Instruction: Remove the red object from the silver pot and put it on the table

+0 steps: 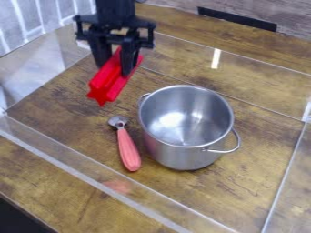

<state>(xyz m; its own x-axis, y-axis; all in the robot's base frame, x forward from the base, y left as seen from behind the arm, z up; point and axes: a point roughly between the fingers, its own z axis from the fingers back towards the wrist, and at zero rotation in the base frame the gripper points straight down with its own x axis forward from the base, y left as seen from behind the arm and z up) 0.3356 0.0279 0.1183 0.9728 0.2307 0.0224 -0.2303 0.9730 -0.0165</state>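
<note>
My gripper [116,56] points straight down at the upper left, its black fingers shut on the top of the red object [109,80]. That bright red elongated piece hangs tilted below the fingers, clear of the table [255,182] and to the left of the silver pot [186,126]. The round shiny pot stands in the middle of the brown wood tabletop and its inside shows nothing in it. One of its small handles [227,145] sticks out toward the front right.
A metal spoon with a salmon handle [125,145] lies on the table just left of the pot. Clear acrylic walls [73,187] run along the table's edges. A thin white wire stand [87,36] sits at the back left.
</note>
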